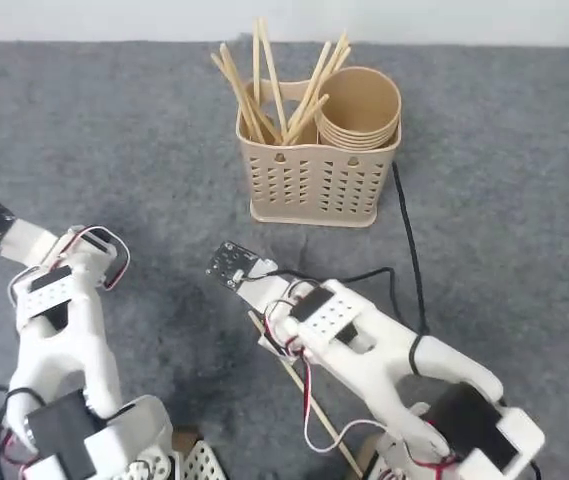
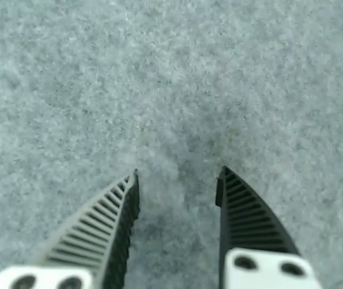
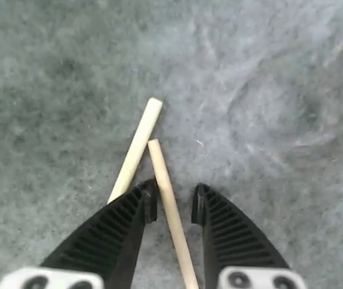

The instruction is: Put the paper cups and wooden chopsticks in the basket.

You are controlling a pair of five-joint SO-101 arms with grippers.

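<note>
A beige slotted basket (image 1: 314, 180) stands at the back of the grey carpet. It holds a stack of paper cups (image 1: 361, 105) and several wooden chopsticks (image 1: 264, 90) standing upright. Two more chopsticks lie on the carpet under the right arm (image 1: 329, 320); one of them (image 1: 309, 400) shows in the high view. My right gripper (image 3: 174, 205) is open low over them. One chopstick (image 3: 162, 174) lies between its fingers, and the other chopstick (image 3: 138, 144) runs under one finger. My left gripper (image 2: 177, 180) is open over bare carpet at the front left, holding nothing.
A black cable (image 1: 409, 240) runs from beside the basket down to the right arm's base. The left arm (image 1: 59, 300) stands at the front left. Open carpet lies between the arms and the basket.
</note>
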